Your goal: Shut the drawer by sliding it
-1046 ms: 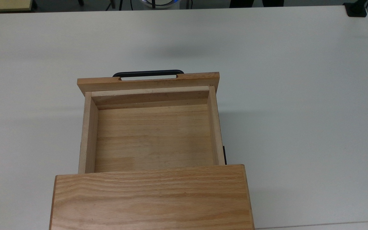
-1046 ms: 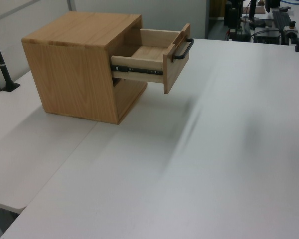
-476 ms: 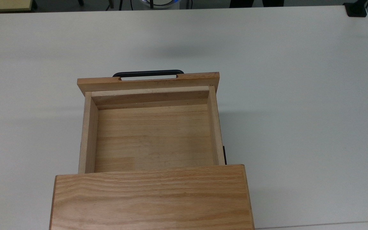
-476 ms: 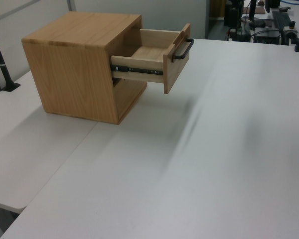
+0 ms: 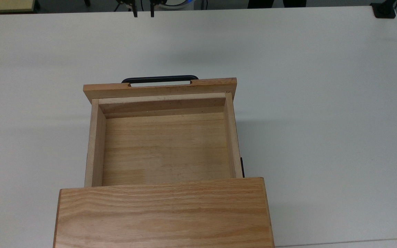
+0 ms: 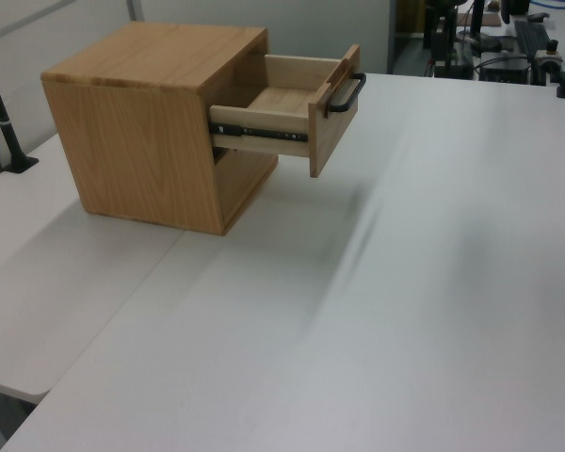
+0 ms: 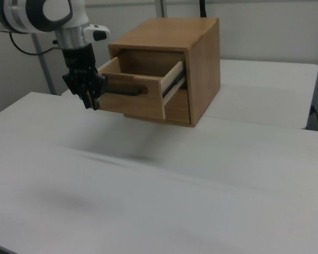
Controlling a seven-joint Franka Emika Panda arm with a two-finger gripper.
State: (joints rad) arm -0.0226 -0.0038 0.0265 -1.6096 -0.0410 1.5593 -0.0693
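I see the drawer (image 5: 164, 137) pulled well out of the oak cabinet (image 5: 162, 213) on the white counter (image 5: 322, 103), its black bar handle (image 5: 160, 79) facing the gripper (image 5: 142, 13), which hangs at the top view's upper edge, well apart from it, jaws parted, holding nothing

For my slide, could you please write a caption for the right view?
Panda gripper hanging in front of the open drawer of an oak cabinet on a white table.
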